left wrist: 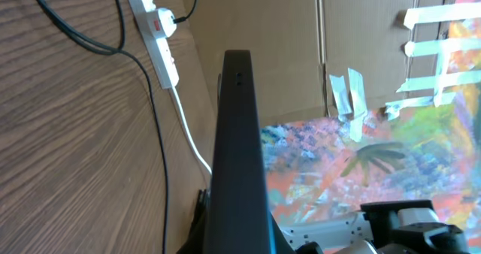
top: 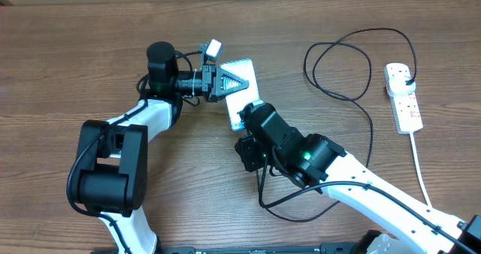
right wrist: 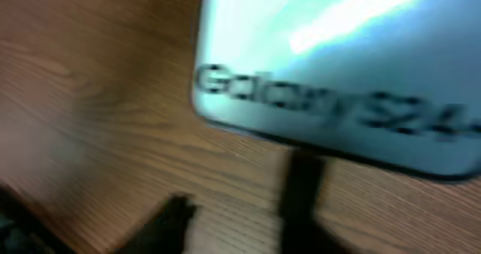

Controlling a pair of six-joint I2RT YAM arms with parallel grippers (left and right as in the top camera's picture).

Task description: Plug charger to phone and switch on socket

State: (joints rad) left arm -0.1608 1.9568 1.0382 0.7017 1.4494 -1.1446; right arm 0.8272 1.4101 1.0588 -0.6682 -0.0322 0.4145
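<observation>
the right wrist view is blurring everything: the phone (right wrist: 338, 74) is running off its top and right edges, its lettering smearing. overhead, the right gripper (top: 246, 117) is covering the phone's near corner, hiding the charger (top: 373, 134) tip and how its jaws are standing.

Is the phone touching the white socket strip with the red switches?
Apart. The overhead view shows the phone near the middle and the socket far off to the right, with the loop of the charger cable lying between them.

Both arms reach inward; left pincer (top: 229, 82) clamped, right pincer (top: 246, 119) unclear.
</observation>
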